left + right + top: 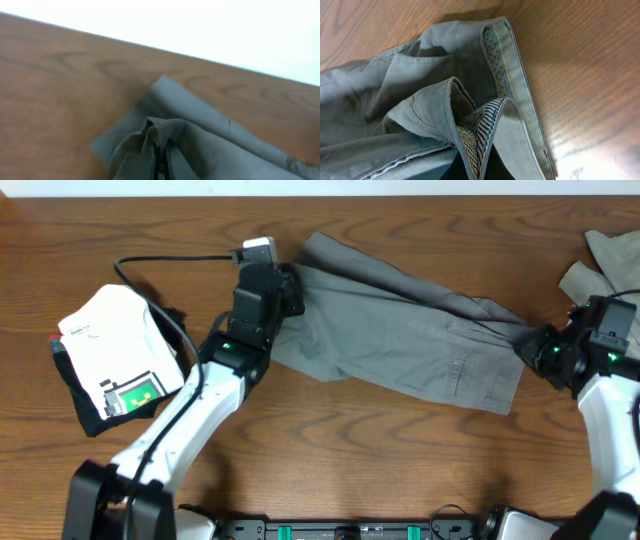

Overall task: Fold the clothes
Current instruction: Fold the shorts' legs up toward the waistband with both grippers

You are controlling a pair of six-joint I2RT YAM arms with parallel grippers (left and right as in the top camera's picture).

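the left claw (pixel 287 288) is pressed together on the grey shorts (pixel 400 330), pinching a bunch of cloth at their left end. in the left wrist view the fabric rises in a crumpled ridge into that claw (pixel 161 161) at the bottom edge, and past it a flat corner of the shorts (pixel 200 115) lies spread on the wooden table (pixel 60 85).

the right claw (pixel 528 345) is closed on the opposite, right end of the shorts, nipping the waistband (pixel 512 85). in the right wrist view a fold of the band is gathered up into the claw (pixel 470 169), its striped inner lining turned outward, while the rest of the band runs away flat along the edge of the shorts (pixel 395 90).

between the two claws the shorts are held up, stretched over the table (pixel 400 460), slanting from upper left down to lower right, mostly flat with a long crease along their upper edge and a stitched pocket seam near the right end.

left of the shorts, well apart from them, sits a folded white and black garment (pixel 115 345) with a green label. a black cable (pixel 160 265) loops between that bundle and the shorts' left end. beyond the shorts' right end, above the right claw, another grey garment (pixel 600 260) lies crumpled at the table's edge.
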